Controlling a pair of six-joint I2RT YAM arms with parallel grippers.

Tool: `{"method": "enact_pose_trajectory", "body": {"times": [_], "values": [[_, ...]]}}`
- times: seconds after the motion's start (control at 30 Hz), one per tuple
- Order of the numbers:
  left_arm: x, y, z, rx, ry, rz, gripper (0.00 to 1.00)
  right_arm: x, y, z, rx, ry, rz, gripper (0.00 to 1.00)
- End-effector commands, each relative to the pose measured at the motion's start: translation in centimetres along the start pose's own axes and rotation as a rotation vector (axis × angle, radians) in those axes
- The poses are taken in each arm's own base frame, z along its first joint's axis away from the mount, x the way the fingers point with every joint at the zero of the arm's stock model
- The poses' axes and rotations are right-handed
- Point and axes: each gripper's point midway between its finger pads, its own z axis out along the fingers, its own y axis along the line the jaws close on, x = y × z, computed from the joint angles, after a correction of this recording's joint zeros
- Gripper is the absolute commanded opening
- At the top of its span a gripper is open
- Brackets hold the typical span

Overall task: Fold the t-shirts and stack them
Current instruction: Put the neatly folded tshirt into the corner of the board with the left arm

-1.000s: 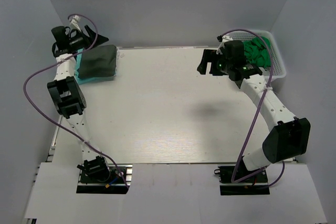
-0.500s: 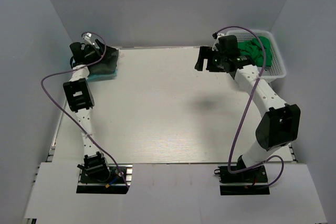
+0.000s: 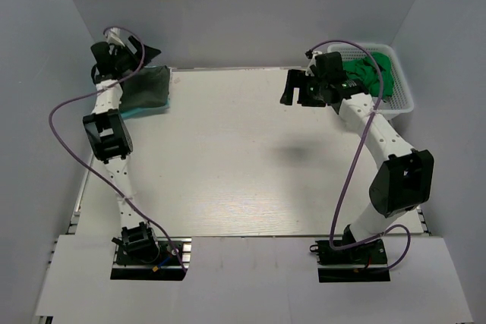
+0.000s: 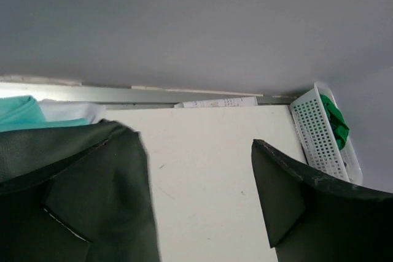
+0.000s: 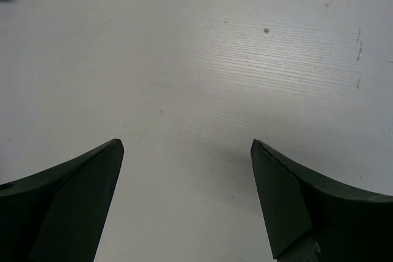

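A folded dark grey-green t-shirt (image 3: 148, 87) lies on a light mint-teal t-shirt (image 3: 129, 112) at the table's far left corner. My left gripper (image 3: 144, 56) is open and empty, raised just behind this stack. In the left wrist view its gripper (image 4: 193, 142) has its jaws wide apart, with a bit of the mint-teal shirt (image 4: 18, 115) at the left. A bright green t-shirt (image 3: 372, 73) lies bunched in the white basket (image 3: 402, 100). My right gripper (image 3: 289, 87) is open and empty above bare table, left of the basket; it also shows in the right wrist view (image 5: 187, 145). A pale grey cloth is in view beside the mint-teal shirt.
The white perforated basket stands at the far right corner; it also shows in the left wrist view (image 4: 316, 133). Grey walls enclose the table on the left, back and right. The white table (image 3: 243, 157) spreads between the arms.
My left gripper dipped onto the dark shirt half a second ago and has lifted back behind the stack. My right gripper has shifted slightly left, away from the basket.
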Motion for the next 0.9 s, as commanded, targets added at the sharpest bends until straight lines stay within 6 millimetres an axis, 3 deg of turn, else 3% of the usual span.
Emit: {"method": "enact_pose_trajectory", "body": {"times": [0.0, 0.07, 0.13, 0.23, 0.3, 0.33, 0.37, 0.4, 0.43, 0.47, 0.5, 0.53, 0.57, 0.6, 0.67, 0.7, 0.87], "values": [[-9.9, -13.7, -4.3, 0.014, -0.142, 0.225, 1.0, -2.2, 1.7, -3.0, -0.064, -0.121, -0.02, 0.9], [-9.5, -16.6, -5.8, -0.105, -0.091, 0.24, 1.0, -1.5, 1.5, -3.0, -0.067, -0.125, -0.011, 0.9], [-9.4, -17.3, -7.6, -0.233, -0.101, 0.268, 1.0, -1.0, 1.7, -3.9, -0.074, -0.14, -0.001, 0.9], [-6.2, -18.2, -11.7, -0.421, -0.063, 0.232, 1.0, -0.5, 1.6, -4.8, -0.08, -0.172, 0.015, 0.9], [-2.1, -16.0, -14.5, -0.589, 0.033, 0.174, 1.0, 1.2, 1.0, -4.9, -0.061, -0.157, 0.037, 0.9], [-0.7, -16.7, -16.2, -0.634, 0.062, 0.178, 1.0, 1.6, 0.8, -5.5, -0.055, -0.168, 0.051, 0.9], [0.7, -15.5, -18.7, -0.758, 0.097, 0.157, 1.0, 2.7, 0.6, -5.3, -0.053, -0.151, 0.065, 0.9], [1.9, -15.6, -19.8, -0.799, 0.122, 0.156, 1.0, 3.0, 0.4, -5.3, -0.045, -0.153, 0.081, 0.9], [4.1, -14.4, -21.4, -0.861, 0.173, 0.136, 1.0, 3.8, 0.3, -5.9, -0.048, -0.155, 0.086, 0.9], [3.8, -15.4, -24.0, -0.915, 0.137, 0.167, 1.0, 4.7, 0.1, -5.7, -0.046, -0.144, 0.094, 0.9], [4.9, -15.8, -25.1, -0.924, 0.156, 0.179, 1.0, 5.8, -0.4, -5.5, -0.034, -0.126, 0.11, 0.9], [7.2, -14.8, -26.5, -0.96, 0.2, 0.165, 1.0, 5.8, -0.1, -6.4, -0.044, -0.148, 0.109, 0.9], [7.1, -16.5, -28.4, -0.948, 0.152, 0.183, 1.0, 7.7, -0.4, -5.8, -0.056, -0.114, 0.113, 0.9], [9.1, -16.2, -29.0, -0.94, 0.181, 0.159, 1.0, 7.7, -0.2, -6.2, -0.076, -0.135, 0.113, 0.9], [10.3, -17.4, -29.4, -0.882, 0.169, 0.138, 1.0, 7.7, 0.7, -6.9, -0.125, -0.171, 0.121, 0.9], [11.0, -18.0, -29.8, -0.848, 0.165, 0.137, 1.0, 9.3, 0.4, -6.1, -0.134, -0.144, 0.13, 0.9], [11.2, -19.7, -28.8, -0.743, 0.174, 0.127, 1.0, 9.7, 1.1, -6.6, -0.195, -0.189, 0.096, 0.9]]}}
